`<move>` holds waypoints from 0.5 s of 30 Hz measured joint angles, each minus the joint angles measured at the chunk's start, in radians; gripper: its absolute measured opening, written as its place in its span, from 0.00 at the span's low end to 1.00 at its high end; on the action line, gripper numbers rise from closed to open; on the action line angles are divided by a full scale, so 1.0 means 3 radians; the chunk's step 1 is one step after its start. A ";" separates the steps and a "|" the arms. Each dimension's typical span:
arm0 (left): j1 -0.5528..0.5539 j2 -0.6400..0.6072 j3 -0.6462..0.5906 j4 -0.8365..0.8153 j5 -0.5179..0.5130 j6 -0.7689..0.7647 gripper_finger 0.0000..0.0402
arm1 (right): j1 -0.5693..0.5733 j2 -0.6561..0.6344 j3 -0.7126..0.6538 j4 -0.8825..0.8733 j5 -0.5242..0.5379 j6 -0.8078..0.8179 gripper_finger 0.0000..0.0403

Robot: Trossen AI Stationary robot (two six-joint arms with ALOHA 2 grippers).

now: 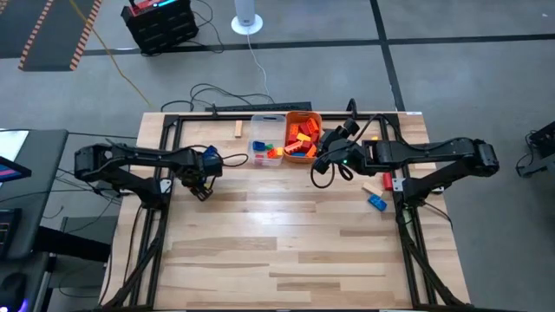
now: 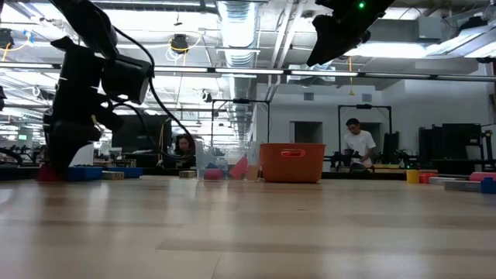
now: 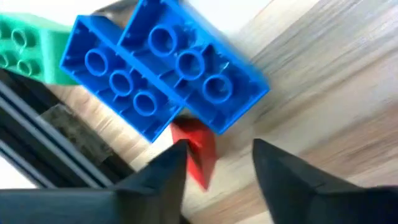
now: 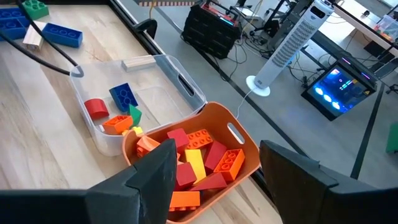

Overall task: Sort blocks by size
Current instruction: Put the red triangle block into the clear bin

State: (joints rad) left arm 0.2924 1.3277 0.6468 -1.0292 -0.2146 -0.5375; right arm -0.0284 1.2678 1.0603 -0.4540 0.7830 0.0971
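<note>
Most of the sorting looks done to me. The orange tub (image 4: 208,158) is well filled with red, orange and yellow blocks (image 4: 199,163), and the clear plastic tub (image 4: 121,102) touching its side holds only a few: a blue block (image 4: 124,95), a red piece, an orange one and a green one.

My right gripper (image 4: 211,177) hangs above the orange tub's near rim, its fingers spread wide with nothing between them, so I judge its last block is already in.

My left gripper (image 3: 217,165) is low over the table at the left side, fingers apart and empty, straddling a small red block (image 3: 198,152) that lies against two big blue studded bricks (image 3: 165,68); a green brick (image 3: 28,46) sits just beyond them. That cluster is not yet sorted.

On the right side, a blue block (image 1: 376,202) and a plain wood block (image 1: 376,186) lie loose near the table edge, and another wood bar (image 1: 237,129) rests just left of the clear tub.
</note>
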 joint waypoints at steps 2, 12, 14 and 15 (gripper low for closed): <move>-0.0025 0.0000 0.0000 0.0023 -0.0004 -0.0006 0.33 | 0.0000 0.0000 0.0000 -0.0002 0.0000 0.0000 0.65; -0.0037 -0.0005 0.0008 0.0072 0.0029 0.0141 0.03 | 0.0000 0.0000 0.0000 -0.0004 0.0000 -0.0003 0.65; -0.0051 -0.0006 0.0010 0.0077 0.0034 0.0186 0.02 | 0.0000 0.0000 0.0000 -0.0004 0.0000 -0.0003 0.65; -0.0064 -0.0006 0.0010 0.0078 0.0034 0.0205 0.02 | 0.0000 0.0000 0.0000 -0.0003 0.0000 -0.0003 0.65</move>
State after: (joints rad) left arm 0.2731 1.3258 0.6498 -1.0058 -0.2045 -0.4760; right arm -0.0284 1.2678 1.0603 -0.4550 0.7830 0.0963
